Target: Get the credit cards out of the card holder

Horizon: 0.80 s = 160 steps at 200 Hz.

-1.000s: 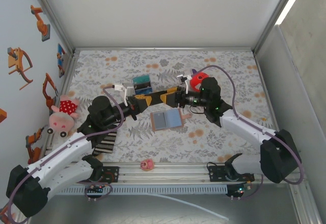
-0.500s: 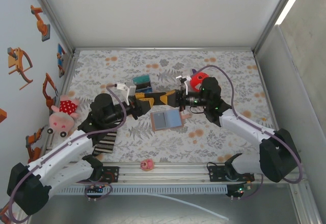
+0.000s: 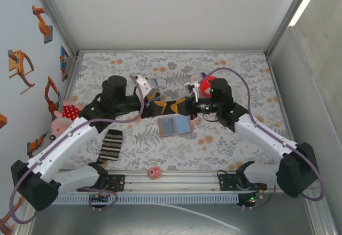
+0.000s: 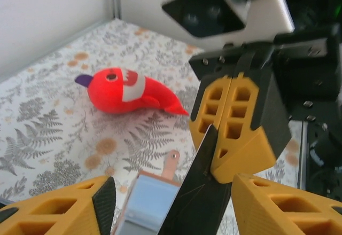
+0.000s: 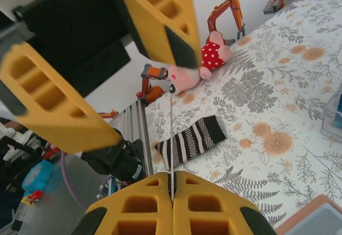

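The left arm (image 3: 64, 139) has swung its wrist toward the back of the desk (image 3: 230, 69), and the left fingers (image 4: 64, 208) have come apart. The right fingers (image 4: 235, 128), open a second ago, are now pressed together on a dark card (image 4: 200, 192). The desk wears a grey floral cloth inside a white-walled booth, with robot stickers (image 3: 21, 67) on the left wall. The card hangs in the air between the spread left fingers, pinched at one end by the right ones. The card holder (image 3: 174, 125) lies open on the cloth just beneath them, blue faces up, its snap tab toward the right arm (image 3: 262, 133). Both arms reach inward from the near rail, their fingertips meeting mid-desk. A red plush toy (image 3: 207, 81) sits behind the right wrist, and a striped sock (image 3: 111, 145) lies by the left forearm.
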Available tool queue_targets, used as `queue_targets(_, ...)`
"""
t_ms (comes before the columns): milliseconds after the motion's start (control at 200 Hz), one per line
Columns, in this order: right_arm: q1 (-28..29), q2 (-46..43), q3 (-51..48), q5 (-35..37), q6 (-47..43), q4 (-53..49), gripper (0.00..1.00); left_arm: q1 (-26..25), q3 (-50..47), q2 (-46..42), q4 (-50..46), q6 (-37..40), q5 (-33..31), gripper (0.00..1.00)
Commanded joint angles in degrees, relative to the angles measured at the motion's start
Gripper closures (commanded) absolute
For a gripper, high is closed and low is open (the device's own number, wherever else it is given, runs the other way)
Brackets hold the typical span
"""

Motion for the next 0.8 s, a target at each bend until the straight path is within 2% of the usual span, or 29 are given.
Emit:
queue_targets(0,0.6,0.1,2.1,-0.9,-2.2,-2.1,1.0,0.2,4.3,3.2,-8.1,8.8,4.3,0.43)
queue_targets(135,0.7,0.3,2.4,-1.1,-2.7,-2.7,1.0,1.0,8.0,7.7,-12.5,13.0,7.6,0.49)
queue_targets(316,0.7,0.5,2.8,-0.6,-4.0,-4.5,1.0,3.0,11.4,12.0,-17.4,16.3,12.4,0.8)
queue_targets(506,0.7,1.1,3.3,-0.4,-4.2,-4.7,1.0,4.0,12.5,14.2,-20.5,19.4,14.8,0.87)
queue_targets(666,0.7,1.7,3.8,-1.3,-4.6,-4.5,1.0,4.6,13.7,15.8,-22.8,21.3,16.6,0.88)
queue_targets(681,0.7,1.7,3.9,-1.6,-4.7,-4.4,1.0,4.7,13.9,16.0,-23.2,21.5,16.9,0.86)
queue_targets(711,0.7,1.8,4.0,-2.0,-5.0,-4.5,1.0,4.8,14.4,16.4,-24.1,21.8,17.4,0.71)
queue_targets(731,0.7,1.8,4.0,-2.1,-5.1,-4.5,1.0,4.9,14.7,16.7,-24.7,22.2,17.8,0.65)
queue_targets(796,0.7,1.9,4.2,-2.3,-5.8,-5.2,1.0,5.1,15.9,17.6,-27.0,23.4,18.4,0.62)
